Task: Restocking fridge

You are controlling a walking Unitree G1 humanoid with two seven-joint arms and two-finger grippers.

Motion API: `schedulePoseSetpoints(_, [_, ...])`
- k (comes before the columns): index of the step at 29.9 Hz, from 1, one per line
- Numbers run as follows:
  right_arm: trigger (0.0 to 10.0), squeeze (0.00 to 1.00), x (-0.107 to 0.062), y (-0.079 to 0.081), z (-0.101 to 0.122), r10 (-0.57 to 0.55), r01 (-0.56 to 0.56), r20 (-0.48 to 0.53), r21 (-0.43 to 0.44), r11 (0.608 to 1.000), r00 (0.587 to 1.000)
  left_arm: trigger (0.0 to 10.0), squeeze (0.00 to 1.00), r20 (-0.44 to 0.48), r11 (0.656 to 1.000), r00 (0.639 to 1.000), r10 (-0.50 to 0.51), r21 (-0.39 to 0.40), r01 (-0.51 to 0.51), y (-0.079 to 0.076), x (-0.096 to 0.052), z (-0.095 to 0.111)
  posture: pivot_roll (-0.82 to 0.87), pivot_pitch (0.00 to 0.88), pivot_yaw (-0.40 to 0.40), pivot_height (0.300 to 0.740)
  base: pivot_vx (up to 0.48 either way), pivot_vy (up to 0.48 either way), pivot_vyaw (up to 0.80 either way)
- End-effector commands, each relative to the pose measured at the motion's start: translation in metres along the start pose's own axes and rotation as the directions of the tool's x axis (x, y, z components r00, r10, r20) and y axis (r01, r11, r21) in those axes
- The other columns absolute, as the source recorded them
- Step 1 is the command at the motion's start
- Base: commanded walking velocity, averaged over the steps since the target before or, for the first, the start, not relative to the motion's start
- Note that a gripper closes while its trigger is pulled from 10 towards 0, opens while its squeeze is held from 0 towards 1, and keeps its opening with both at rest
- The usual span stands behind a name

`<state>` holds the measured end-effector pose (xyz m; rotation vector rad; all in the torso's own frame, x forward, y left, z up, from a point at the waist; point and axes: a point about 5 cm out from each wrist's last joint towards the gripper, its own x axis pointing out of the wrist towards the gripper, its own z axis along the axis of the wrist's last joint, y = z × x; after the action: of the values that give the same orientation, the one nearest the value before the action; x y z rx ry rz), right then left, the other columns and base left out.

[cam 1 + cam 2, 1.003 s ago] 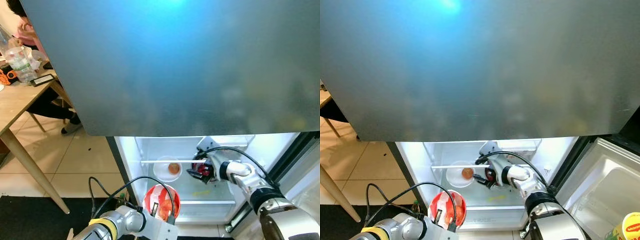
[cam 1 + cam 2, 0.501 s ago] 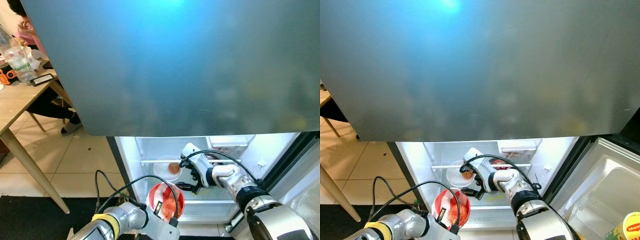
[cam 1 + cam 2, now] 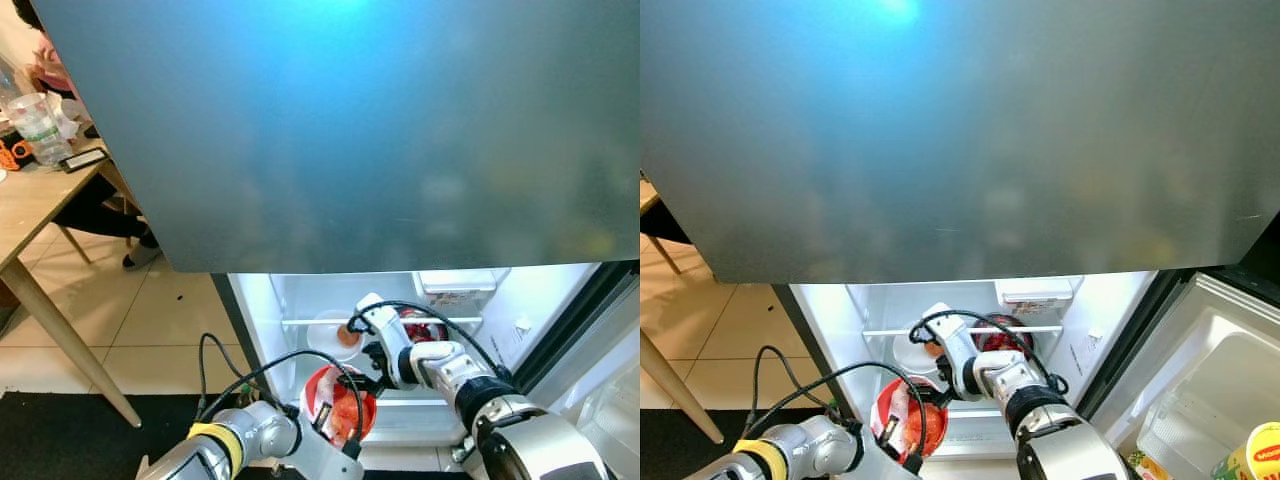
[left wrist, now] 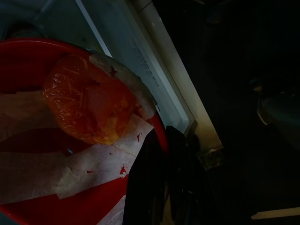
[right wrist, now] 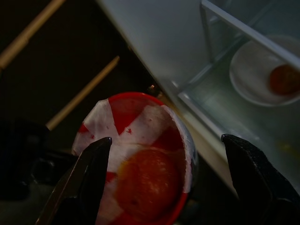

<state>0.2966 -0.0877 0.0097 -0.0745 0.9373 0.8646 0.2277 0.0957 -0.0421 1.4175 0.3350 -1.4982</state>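
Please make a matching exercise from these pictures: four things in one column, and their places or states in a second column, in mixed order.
Things:
1. red bowl
2. white bowl
3. right gripper
4. bottle

Places or states:
A. on the wooden table
B. open, above the red bowl
C. held at its rim by the left gripper
D. on a fridge shelf

Pairs: 1-C, 2-D, 3-B, 4-A

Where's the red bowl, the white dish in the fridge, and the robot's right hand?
Round red bowl (image 3: 338, 405), left eye view, paper lining.
Small white dish (image 5: 253, 70), right wrist view, inner floor.
Right hand (image 5: 164, 154), right wrist view, midway between fingertips.
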Motion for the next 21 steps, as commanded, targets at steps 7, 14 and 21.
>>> schedulePoseSetpoints(7, [10.0,0.00,0.003,0.006,0.009,0.007,-0.009,0.021,0.086,0.996,1.000,10.0,0.00,0.023,0.998,0.999,0.024,0.054,-0.026,0.010,0.001,0.007,-0.05,0.031,0.036,0.695,0.000,0.000,0.00])
schedulePoseSetpoints(14, [10.0,0.00,0.008,0.012,0.007,0.000,0.000,-0.001,0.097,0.995,1.000,10.0,0.00,0.029,0.997,0.999,0.025,0.067,-0.027,0.011,0.002,0.009,-0.05,0.033,0.038,0.695,0.000,0.000,0.00])
schedulePoseSetpoints(21, [10.0,0.00,0.014,0.021,0.008,0.023,-0.020,-0.028,0.085,0.996,0.999,10.0,0.00,0.032,0.996,0.999,0.033,0.080,-0.036,0.016,0.001,0.010,-0.05,0.033,0.038,0.695,0.000,0.000,0.00])
